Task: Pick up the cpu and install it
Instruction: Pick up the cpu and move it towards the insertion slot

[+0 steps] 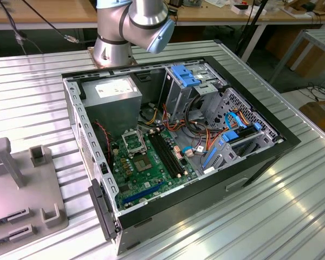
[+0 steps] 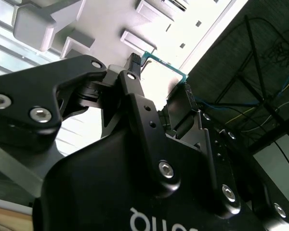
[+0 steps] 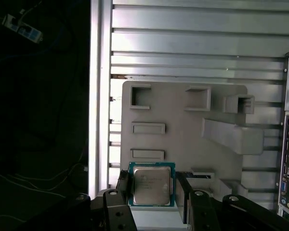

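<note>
Clamping gripper, square silver-grey cpu, teal rim

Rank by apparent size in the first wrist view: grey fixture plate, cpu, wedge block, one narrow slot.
Largest: grey fixture plate.
Unranked: cpu and wedge block look alike, but the cpu, gripped in the tool, is nearer the camera.
Smallest: narrow slot.

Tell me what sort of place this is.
Probably a robotics lab or workshop: a robot arm beside an open computer case on a ribbed metal table, the tool holding the cpu over a grey parts tray, cluttered wooden workbenches behind.
</note>
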`<state>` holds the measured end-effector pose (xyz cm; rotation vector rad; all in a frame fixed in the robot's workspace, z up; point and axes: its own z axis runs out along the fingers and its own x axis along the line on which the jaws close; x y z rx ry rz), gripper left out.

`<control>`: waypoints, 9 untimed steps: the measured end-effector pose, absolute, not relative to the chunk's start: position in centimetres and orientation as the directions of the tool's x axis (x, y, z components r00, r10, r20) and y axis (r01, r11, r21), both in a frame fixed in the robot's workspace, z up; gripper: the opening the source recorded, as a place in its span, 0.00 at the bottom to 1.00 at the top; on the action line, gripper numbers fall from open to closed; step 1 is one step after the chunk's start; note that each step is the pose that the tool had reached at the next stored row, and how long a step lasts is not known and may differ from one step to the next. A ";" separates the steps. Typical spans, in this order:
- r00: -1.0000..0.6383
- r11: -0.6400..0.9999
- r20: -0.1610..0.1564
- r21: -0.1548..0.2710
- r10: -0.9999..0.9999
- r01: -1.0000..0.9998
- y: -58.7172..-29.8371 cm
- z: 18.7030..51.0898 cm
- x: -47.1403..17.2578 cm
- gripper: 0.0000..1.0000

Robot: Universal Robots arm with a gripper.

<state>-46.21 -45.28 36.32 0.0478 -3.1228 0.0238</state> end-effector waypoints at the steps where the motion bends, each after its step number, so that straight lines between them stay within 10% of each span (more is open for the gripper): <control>1: -0.999 0.999 0.019 -0.015 -0.030 -0.031 -45.3 36.4 -46.2 0.47; 9: -0.999 0.999 0.019 -0.015 -0.031 -0.031 -45.3 37.4 -46.2 0.47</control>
